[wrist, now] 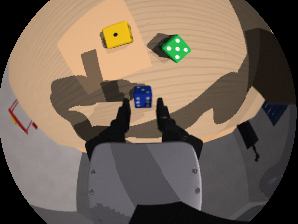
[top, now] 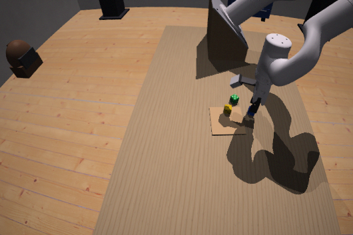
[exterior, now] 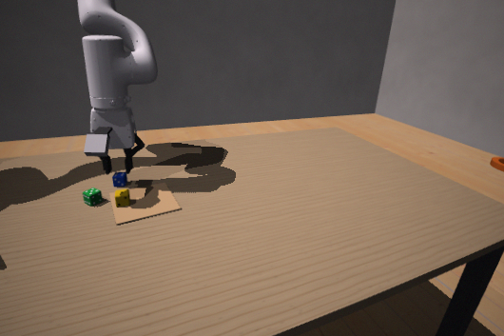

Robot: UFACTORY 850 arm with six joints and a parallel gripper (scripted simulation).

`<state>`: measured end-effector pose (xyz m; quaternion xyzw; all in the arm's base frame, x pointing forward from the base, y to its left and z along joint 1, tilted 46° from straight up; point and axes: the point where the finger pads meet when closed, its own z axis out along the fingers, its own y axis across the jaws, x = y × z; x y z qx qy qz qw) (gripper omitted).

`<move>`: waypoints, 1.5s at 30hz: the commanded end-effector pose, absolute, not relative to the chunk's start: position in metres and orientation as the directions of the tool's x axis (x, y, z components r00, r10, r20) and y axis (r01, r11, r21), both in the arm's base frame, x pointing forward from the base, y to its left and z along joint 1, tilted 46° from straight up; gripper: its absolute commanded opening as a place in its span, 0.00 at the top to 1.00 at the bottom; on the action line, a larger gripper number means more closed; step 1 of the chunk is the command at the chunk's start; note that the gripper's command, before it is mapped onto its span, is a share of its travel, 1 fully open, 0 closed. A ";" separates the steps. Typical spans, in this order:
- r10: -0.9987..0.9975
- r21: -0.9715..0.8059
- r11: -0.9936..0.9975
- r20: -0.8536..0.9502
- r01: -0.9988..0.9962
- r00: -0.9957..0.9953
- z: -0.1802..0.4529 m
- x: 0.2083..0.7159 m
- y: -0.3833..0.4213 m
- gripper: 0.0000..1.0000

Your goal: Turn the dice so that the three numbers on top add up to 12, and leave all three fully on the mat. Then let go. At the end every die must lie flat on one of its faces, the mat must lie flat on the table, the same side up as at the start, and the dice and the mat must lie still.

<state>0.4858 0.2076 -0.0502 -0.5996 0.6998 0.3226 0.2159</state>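
Presently the gripper (exterior: 116,166) is seen hanging just above the blue die (exterior: 120,179), its two dark fingers set partly apart, about halfway spread, with nothing clasped between them. From the wrist view the blue die (wrist: 141,96) is shown just beyond the fingertips, lined up with the gap but not touched by either one. The blue die is placed on the wooden table (exterior: 295,224), just off the edge of the tan mat (exterior: 152,208), in the arm's shadow. The yellow die (exterior: 122,197) is found on the mat near the middle of one of its edges, lying flat with a single dark pip on top, as shown in the wrist view (wrist: 116,34). The green die (exterior: 92,196) is set on the bare table beside the mat, apart from it, with five white pips shown upward in the wrist view (wrist: 174,47). The mat (top: 226,126) is laid flat on the table. The top face of the blue die has white pips that can be seen in the wrist view
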 end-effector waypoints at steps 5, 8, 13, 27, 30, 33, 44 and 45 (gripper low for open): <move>-0.700 0.191 0.074 -0.689 -0.979 -0.187 -0.050 0.487 0.207 0.53; -0.700 0.191 0.074 -0.689 -0.979 -0.187 -0.050 0.487 0.207 0.53; -0.700 0.191 0.074 -0.689 -0.979 -0.187 -0.050 0.487 0.207 0.53; -0.700 0.191 0.074 -0.689 -0.979 -0.187 -0.050 0.487 0.207 0.53; -0.700 0.191 0.074 -0.689 -0.979 -0.187 -0.050 0.487 0.207 0.53; -0.700 0.191 0.074 -0.689 -0.979 -0.187 -0.050 0.487 0.207 0.53; -0.700 0.191 0.074 -0.689 -0.979 -0.187 -0.052 0.487 0.209 0.53; -0.700 0.191 0.074 -0.689 -0.979 -0.187 -0.053 0.486 0.210 0.53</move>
